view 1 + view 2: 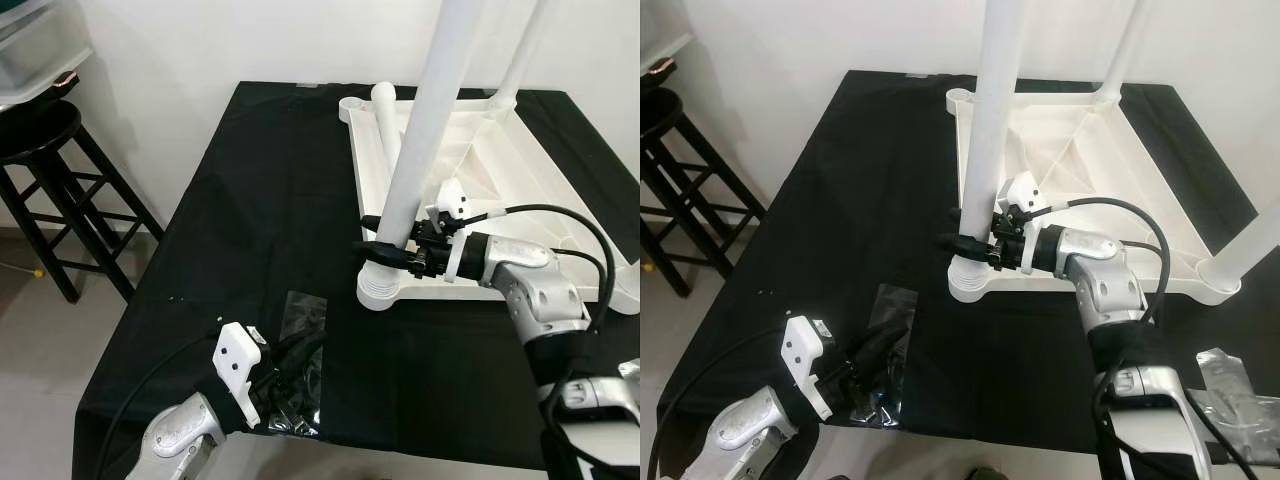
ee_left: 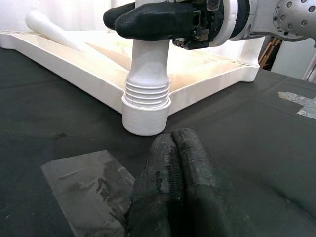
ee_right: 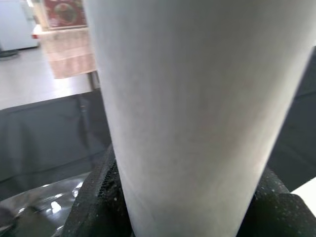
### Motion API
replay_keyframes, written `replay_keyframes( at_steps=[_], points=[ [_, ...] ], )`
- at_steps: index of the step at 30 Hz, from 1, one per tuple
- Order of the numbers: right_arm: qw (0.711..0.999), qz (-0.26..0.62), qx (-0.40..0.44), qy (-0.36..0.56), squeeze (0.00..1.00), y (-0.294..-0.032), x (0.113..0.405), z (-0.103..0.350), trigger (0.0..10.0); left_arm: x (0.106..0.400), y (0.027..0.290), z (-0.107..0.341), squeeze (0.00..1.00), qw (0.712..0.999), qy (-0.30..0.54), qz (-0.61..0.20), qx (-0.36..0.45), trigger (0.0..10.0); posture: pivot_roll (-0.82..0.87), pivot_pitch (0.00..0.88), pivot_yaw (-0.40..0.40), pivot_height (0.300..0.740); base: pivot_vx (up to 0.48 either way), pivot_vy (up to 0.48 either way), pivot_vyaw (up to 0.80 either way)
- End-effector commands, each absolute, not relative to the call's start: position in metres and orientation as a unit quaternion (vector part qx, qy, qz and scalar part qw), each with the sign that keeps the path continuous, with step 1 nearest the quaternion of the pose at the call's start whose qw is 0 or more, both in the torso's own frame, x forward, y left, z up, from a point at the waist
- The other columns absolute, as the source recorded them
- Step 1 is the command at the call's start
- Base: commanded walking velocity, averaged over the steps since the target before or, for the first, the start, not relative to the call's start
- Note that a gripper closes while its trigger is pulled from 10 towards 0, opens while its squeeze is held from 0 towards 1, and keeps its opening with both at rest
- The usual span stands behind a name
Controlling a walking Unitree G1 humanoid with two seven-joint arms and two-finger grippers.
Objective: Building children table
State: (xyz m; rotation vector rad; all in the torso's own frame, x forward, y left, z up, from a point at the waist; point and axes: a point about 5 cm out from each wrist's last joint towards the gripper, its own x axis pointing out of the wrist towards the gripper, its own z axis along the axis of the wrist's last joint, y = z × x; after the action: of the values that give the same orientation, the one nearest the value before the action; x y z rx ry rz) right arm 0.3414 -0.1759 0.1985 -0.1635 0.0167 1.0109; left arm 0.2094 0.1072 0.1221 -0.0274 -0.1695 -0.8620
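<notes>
An upside-down white plastic table top (image 1: 520, 180) lies on a black cloth. One white leg (image 1: 425, 120) stands in its near-left corner socket (image 1: 382, 290). My right gripper (image 1: 385, 250) is shut on this leg just above the threaded base (image 2: 146, 94). Two more legs stand in the far-right (image 1: 520, 60) and near-right (image 1: 1250, 245) corners. A loose white leg (image 1: 388, 120) lies inside the top by the far-left corner. My left gripper (image 2: 174, 163) is shut and empty, resting on a clear plastic bag (image 1: 300, 340) near the cloth's front edge.
A black wooden stool (image 1: 60, 190) stands left of the table by the white wall. A crumpled clear wrapper (image 1: 1230, 385) lies on the cloth at the near right. The black cloth (image 1: 260, 200) is bare left of the table top.
</notes>
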Motion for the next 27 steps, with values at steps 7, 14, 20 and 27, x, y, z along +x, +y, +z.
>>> replay_keyframes(
  at_steps=[7,14,20,27],
  points=[
    [0.98,0.167,-0.009,0.111,0.0,-0.14,0.31,0.121,0.0,0.207,0.109,0.122,0.0,0.906,-0.081,-0.415,-0.009,10.0,-0.01,0.157,-0.007,0.74,0.0,0.0,0.0],
    [0.968,0.238,-0.029,0.076,0.0,-0.108,0.309,0.132,0.0,0.211,0.109,0.121,0.0,0.906,-0.079,-0.417,-0.009,10.0,0.0,0.143,-0.016,0.74,0.0,0.0,0.0],
    [0.956,0.285,-0.003,0.062,1.0,-0.109,0.31,0.145,10.0,0.212,0.11,0.121,0.0,0.908,-0.079,-0.411,-0.006,10.0,-0.01,0.143,-0.008,0.74,0.0,0.0,0.0],
    [0.912,0.41,-0.016,-0.016,0.0,-0.132,0.322,0.194,10.0,0.212,0.108,0.12,0.0,0.906,-0.077,-0.416,-0.008,10.0,0.0,0.14,-0.009,0.74,0.0,0.0,0.0]
  ],
)
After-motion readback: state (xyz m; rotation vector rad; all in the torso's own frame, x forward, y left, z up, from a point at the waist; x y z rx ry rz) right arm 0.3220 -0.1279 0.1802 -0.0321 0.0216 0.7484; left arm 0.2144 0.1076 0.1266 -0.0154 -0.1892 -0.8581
